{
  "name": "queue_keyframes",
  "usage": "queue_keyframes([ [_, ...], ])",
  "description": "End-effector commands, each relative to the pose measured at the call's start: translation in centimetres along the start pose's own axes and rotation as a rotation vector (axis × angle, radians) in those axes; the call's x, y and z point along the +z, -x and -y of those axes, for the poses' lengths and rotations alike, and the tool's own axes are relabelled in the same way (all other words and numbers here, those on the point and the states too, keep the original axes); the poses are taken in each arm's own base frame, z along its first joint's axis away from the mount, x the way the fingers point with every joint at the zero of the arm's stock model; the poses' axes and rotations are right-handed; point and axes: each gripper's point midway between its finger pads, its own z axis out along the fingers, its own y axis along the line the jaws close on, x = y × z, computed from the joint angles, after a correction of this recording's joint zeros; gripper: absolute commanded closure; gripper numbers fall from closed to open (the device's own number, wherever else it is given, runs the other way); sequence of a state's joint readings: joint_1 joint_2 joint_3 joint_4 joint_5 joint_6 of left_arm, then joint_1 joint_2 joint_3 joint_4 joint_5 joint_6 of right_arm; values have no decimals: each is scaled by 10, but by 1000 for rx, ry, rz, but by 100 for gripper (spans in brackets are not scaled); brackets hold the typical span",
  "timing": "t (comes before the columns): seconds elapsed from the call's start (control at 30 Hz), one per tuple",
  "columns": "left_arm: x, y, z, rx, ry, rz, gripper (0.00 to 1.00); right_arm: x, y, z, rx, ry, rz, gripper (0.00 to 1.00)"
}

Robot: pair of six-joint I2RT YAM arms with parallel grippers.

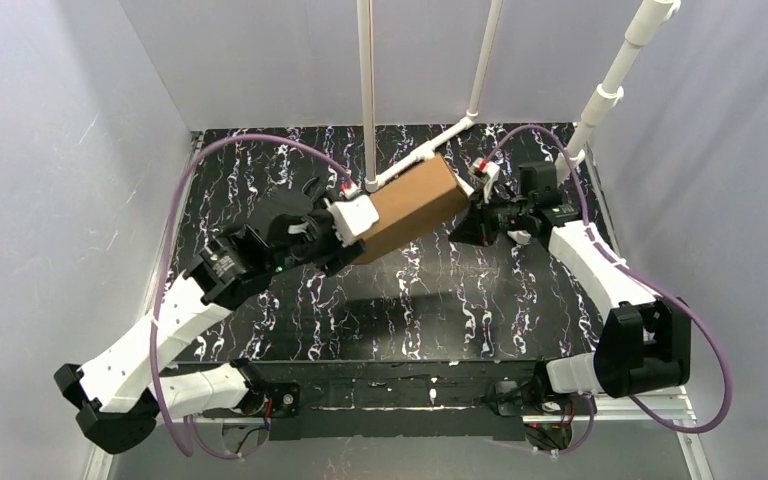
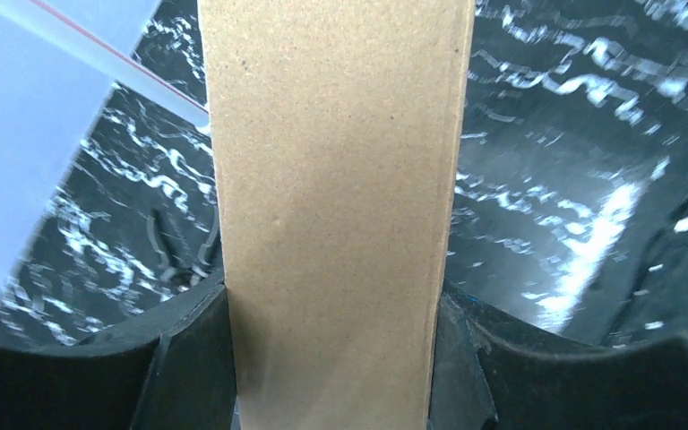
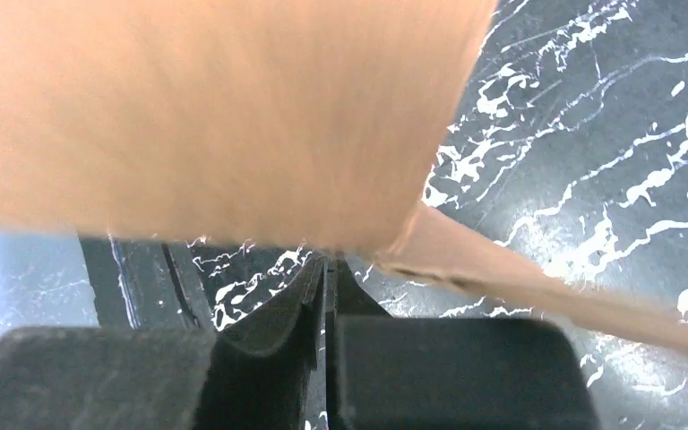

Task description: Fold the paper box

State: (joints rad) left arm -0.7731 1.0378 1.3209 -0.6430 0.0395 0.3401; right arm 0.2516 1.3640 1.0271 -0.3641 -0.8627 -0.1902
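Top external view: the brown corrugated cardboard box (image 1: 410,205) sits at the far centre of the scene, above the black counter with white marbling (image 1: 440,310). It appears as a closed, shallow block. Its long axis is tilted, running from near-left to far-right. Its shadow falls on the counter on the near side.

1. Left arm (image 1: 190,320): it reaches in from the near-left, and the left jaws meet the near-left end of the box.
2. Right arm (image 1: 600,265): it reaches in from the right, and the right jaws meet the far-right end of the box.
3. Left wrist view: the box (image 2: 331,179) fills the centre of the frame. One black finger (image 2: 188,367) presses on each side of it. The left jaws hold the box at a medium opening, across its narrow dimension.
4. Right wrist view: the black fingers (image 3: 269,331) stand almost together, with only a thin slit between them. Their tips meet the lower edge of the box (image 3: 215,116), which is blurred. Whether cardboard is pinched in the slit cannot be determined. A thin cardboard flap (image 3: 520,282) extends from that edge toward the right.

Surroundings: white poles (image 1: 367,90) rise at the far edge of the counter. A purple cable (image 1: 250,145) loops over each arm.
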Motion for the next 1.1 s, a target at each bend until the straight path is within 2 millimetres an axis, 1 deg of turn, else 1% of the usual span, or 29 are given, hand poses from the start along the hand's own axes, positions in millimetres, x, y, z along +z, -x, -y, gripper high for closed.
queue_keyframes([
  [0.0, 7, 4, -31, 337, 197, -20, 100, -35, 14, -4, 3, 6, 102, 87],
  [0.07, 14, 2, -33, 392, 220, -20, 100, -55, 18, -7, -26, 14, 148, 85],
  [0.1, 18, -1, -35, 416, 234, -24, 100, -61, 18, -7, -42, 0, 158, 85],
  [0.13, 22, -2, -37, 440, 252, -28, 100, -66, 16, -8, -60, -17, 157, 84],
  [0.2, 30, -12, -40, 481, 283, -52, 100, -73, 10, -6, -96, -61, 136, 82],
  [0.27, 37, -16, -41, 496, 308, -36, 100, -76, 3, -1, -101, -102, 115, 82],
  [0.33, 47, -22, -35, 508, 310, -31, 100, -86, -1, 12, -66, -148, 128, 82],
  [0.43, 62, -32, -19, 533, 310, -33, 100, -94, -3, 23, -13, -151, 155, 83],
  [0.5, 72, -44, -4, 561, 300, -40, 100, -98, -2, 28, 9, -152, 164, 83],
  [0.53, 78, -45, 3, 572, 307, -26, 100, -99, -2, 30, 15, -155, 166, 83],
  [0.6, 89, -58, 22, 622, 279, -57, 100, -99, -2, 32, 23, -153, 164, 83],
  [0.7, 102, -78, 45, 666, 242, -111, 100, -99, -3, 32, 22, -152, 161, 82],
  [0.77, 107, -89, 57, 696, 229, -142, 100, -99, -5, 30, 17, -150, 156, 81],
  [0.9, 110, -105, 73, 711, 214, -177, 100, -98, -10, 27, 10, -146, 148, 79],
  [0.93, 111, -109, 76, 711, 215, -185, 98, -98, -11, 27, 10, -146, 147, 79],
  [0.97, 110, -112, 78, 713, 219, -194, 87, -98, -13, 26, 9, -144, 144, 78],
  [1.03, 109, -119, 82, 707, 219, -219, 74, -97, -16, 24, 12, -136, 136, 77],
  [1.07, 109, -122, 85, 689, 213, -226, 64, -97, -17, 24, 11, -132, 131, 77],
])
